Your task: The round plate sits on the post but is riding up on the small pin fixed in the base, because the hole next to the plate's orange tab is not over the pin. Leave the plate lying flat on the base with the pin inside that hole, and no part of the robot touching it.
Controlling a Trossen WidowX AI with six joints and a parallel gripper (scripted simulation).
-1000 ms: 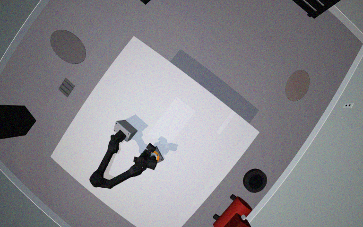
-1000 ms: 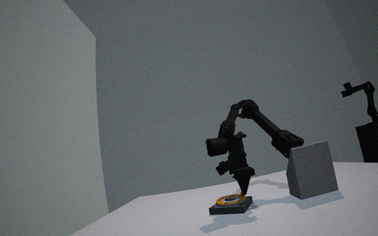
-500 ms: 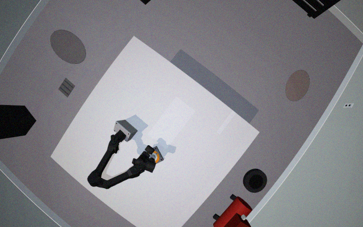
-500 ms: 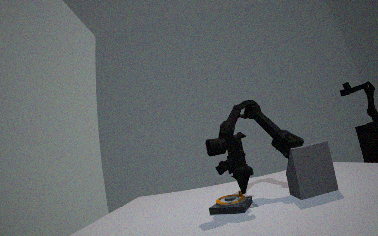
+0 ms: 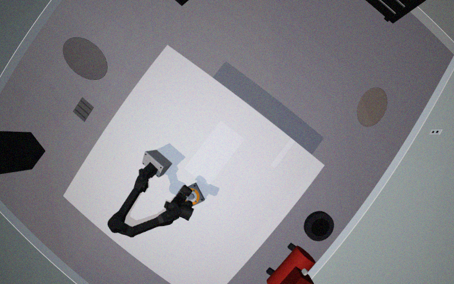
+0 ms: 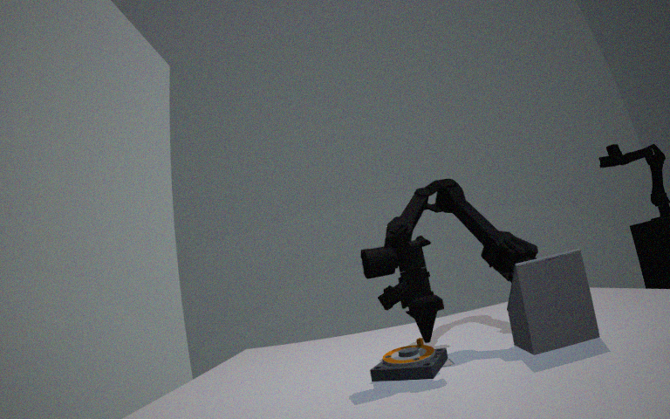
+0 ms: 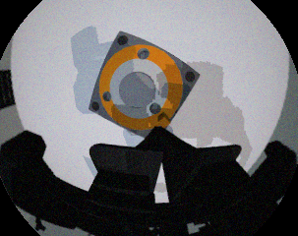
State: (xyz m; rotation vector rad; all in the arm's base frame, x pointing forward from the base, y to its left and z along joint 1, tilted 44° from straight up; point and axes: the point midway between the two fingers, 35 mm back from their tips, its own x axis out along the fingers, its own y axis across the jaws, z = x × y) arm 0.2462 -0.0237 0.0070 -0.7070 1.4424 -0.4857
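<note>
While closed, gripper [image 6: 427,336] tip meets plate's [image 6: 407,353] orange tab [image 6: 420,341]

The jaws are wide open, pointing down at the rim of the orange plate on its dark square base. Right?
Not quite. The gripper has its jaws shut to a point, as the exterior view shows. The rest holds: it points down at the rim of the orange plate on the dark base.

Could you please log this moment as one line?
gripper: shut, empty, tip at tab | plate: on base | seating: cannot tell
</note>
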